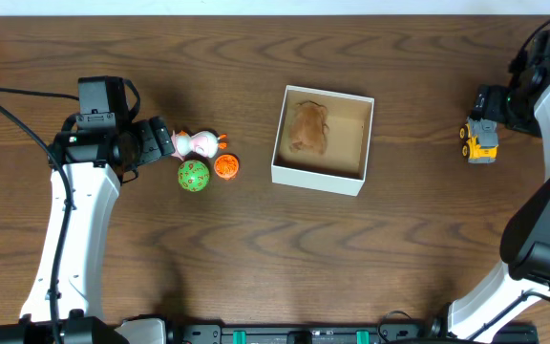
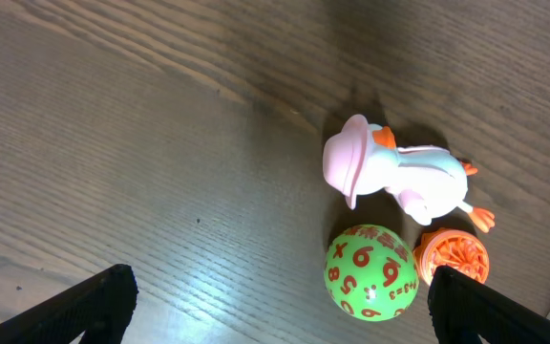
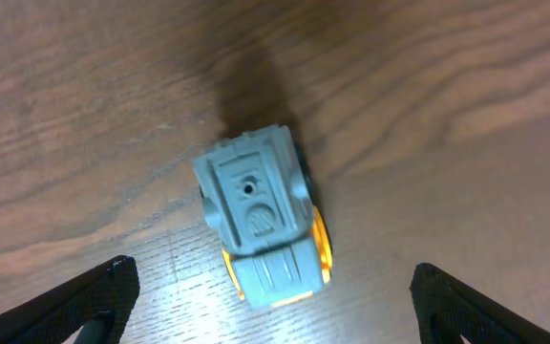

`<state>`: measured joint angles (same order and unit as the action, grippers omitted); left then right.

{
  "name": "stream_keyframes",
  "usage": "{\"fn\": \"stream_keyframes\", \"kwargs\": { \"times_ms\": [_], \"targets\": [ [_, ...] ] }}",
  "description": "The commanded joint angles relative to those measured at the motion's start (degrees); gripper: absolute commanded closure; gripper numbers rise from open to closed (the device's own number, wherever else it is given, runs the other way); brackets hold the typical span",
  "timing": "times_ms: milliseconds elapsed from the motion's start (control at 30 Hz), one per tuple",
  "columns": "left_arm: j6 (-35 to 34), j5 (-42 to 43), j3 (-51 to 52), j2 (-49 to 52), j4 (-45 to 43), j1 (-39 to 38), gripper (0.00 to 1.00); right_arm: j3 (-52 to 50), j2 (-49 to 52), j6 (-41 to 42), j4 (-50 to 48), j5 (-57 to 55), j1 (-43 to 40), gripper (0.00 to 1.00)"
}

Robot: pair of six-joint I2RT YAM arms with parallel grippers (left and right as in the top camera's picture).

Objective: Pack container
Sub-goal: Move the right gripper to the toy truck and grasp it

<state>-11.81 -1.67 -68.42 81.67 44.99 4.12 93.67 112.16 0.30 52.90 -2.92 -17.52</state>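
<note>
Black fingertips (image 2: 84,306) of the left gripper (image 2: 280,301) fill the lower corners of the left wrist view. They are spread wide and grip nothing. Above and between them on the wooden table (image 1: 256,258) lies a white toy duck (image 2: 399,177) with a pink hat and orange feet. It is tipped on its side. A green ball (image 2: 370,272) printed with orange numbers sits just below the duck, and a small ridged orange toy (image 2: 454,256) lies just right of the ball, at the duck's feet.

In the right wrist view the right gripper (image 3: 270,287) is open just as wide. A grey and yellow toy truck (image 3: 261,220) stands on the wood between its fingertips (image 3: 94,296), with bare table on both sides.

From overhead, the container (image 1: 315,179) sits near the middle of the frame, slightly upper right of centre. Its white walls enclose a tan floor, where a brownish lump (image 1: 307,127) rests toward the left wall; what it is cannot be made out. The three small toys lie left of the box, near it but apart. The truck is at the right edge of the frame, well apart from the box.
</note>
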Motion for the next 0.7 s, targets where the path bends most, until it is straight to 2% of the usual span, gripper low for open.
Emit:
{"fn": "stream_keyframes", "kwargs": {
  "times_ms": [0, 233, 300, 467, 667],
  "targets": [
    [0.1, -0.1, -1.0, 0.3, 0.2, 0.2, 0.02, 0.0, 2.7, -6.2, -0.5, 1.7, -0.1, 0.07],
    [0.1, -0.1, -1.0, 0.3, 0.2, 0.2, 0.02, 0.0, 7.4, -6.6, -0.9, 1.2, -0.2, 0.08],
    [0.1, -0.1, -1.0, 0.3, 0.2, 0.2, 0.02, 0.0, 8.3, -6.6, -1.2, 0.7, -0.2, 0.13],
    [0.1, -0.1, -1.0, 0.3, 0.2, 0.2, 0.02, 0.0, 8.6, -6.6, -1.5, 0.1, -0.2, 0.19],
    [0.1, -0.1, -1.0, 0.3, 0.2, 0.2, 0.02, 0.0, 8.6, -6.6, -1.4, 0.1, -0.2, 0.39]
  ]
}}
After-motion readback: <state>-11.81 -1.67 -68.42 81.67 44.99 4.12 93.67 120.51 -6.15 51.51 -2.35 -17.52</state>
